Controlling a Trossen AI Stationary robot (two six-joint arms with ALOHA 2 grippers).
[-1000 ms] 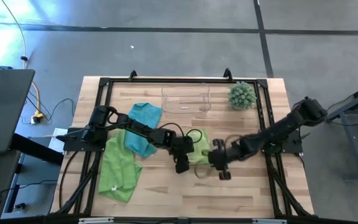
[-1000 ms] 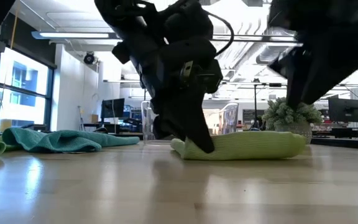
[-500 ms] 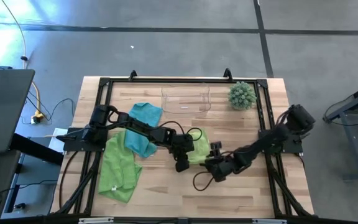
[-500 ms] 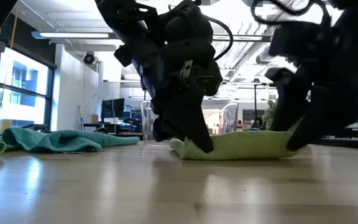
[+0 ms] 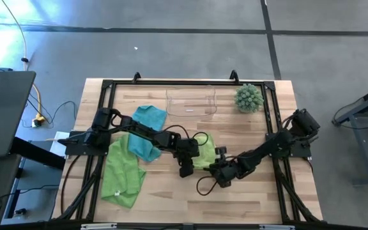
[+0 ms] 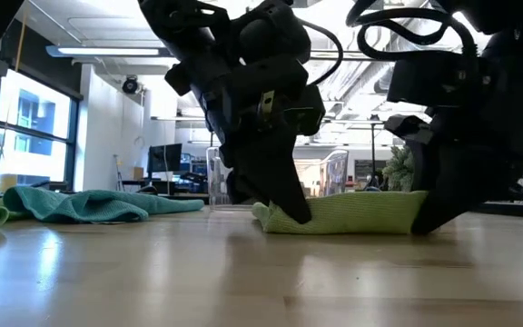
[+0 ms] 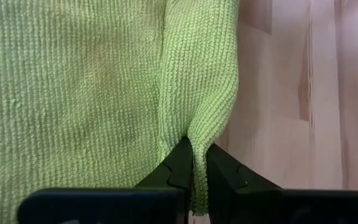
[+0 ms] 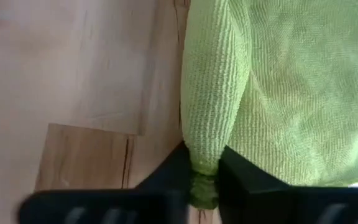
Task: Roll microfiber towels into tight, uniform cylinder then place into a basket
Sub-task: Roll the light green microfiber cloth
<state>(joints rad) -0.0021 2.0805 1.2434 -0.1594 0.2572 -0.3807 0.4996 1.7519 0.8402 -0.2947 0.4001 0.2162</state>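
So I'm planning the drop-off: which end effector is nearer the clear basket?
Left, slightly. The left end effector grips the green towel just front-left of the basket; the right end effector grips its other end, to the right.

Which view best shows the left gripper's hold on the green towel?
The left wrist view: the left gripper is shut on a pinched fold of the green towel, seen close up. The high view only shows it at the towel's left edge; in the low view a finger shows at the towel's left end. The right wrist view shows only the right gripper's pinch.
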